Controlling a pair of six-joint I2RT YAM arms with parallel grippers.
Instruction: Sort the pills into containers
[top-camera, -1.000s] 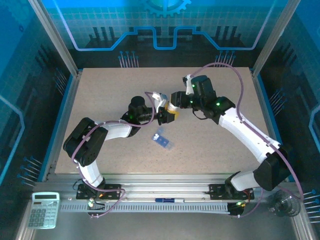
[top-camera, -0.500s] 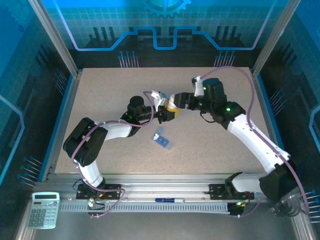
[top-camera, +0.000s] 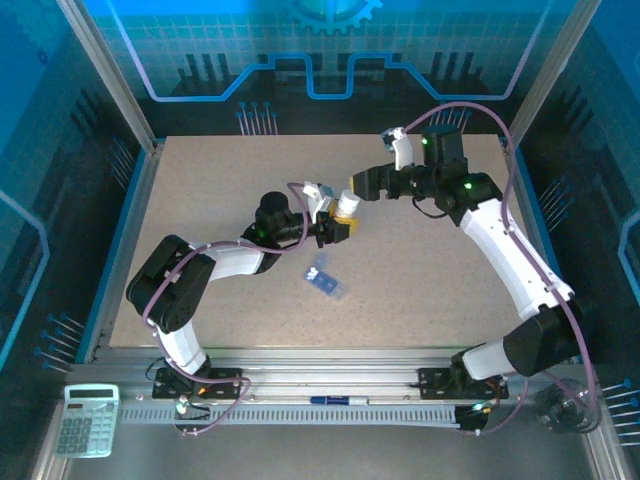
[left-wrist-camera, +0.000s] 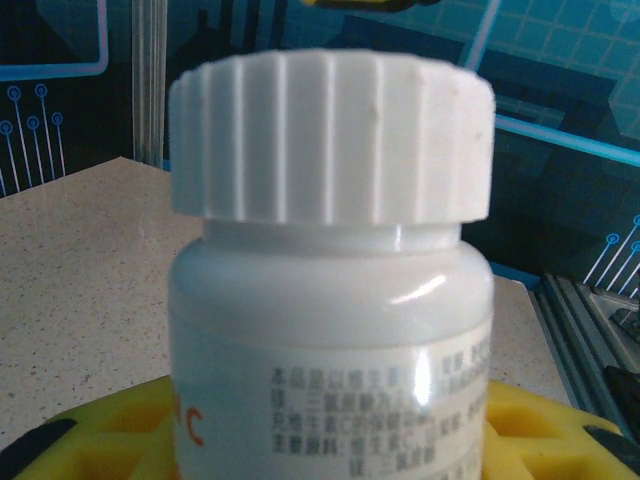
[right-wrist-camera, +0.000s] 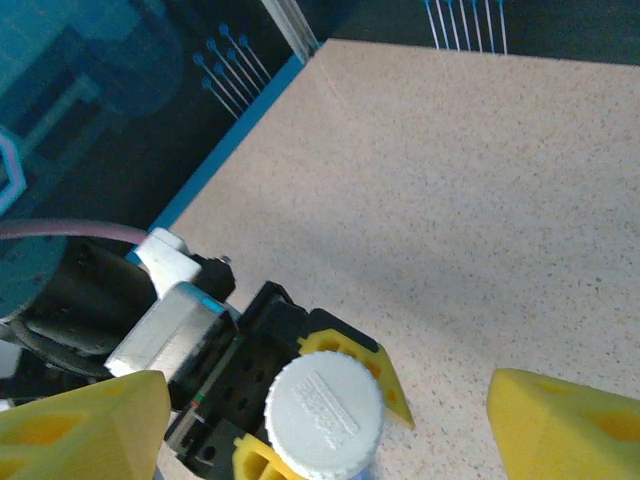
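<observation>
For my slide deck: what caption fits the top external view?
Left gripper holds the capped bottle; right gripper, jaws open, beside it; blue pill box lies nearer.

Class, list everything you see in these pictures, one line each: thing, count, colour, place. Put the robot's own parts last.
table: 1, speckled beige, under both arms
bottle: 1, white with ribbed white cap, gripped mid-table
pill box: 1, translucent blue, on the table, nearer the arm bases than the bottle
calculator: 1, pale grey, near-left corner, off the table
pen: 1, blue and white, on the front rail
left pincer: 1, yellow fingers, shut on the bottle
right pincer: 1, yellow fingers, open, just beyond the bottle
</observation>
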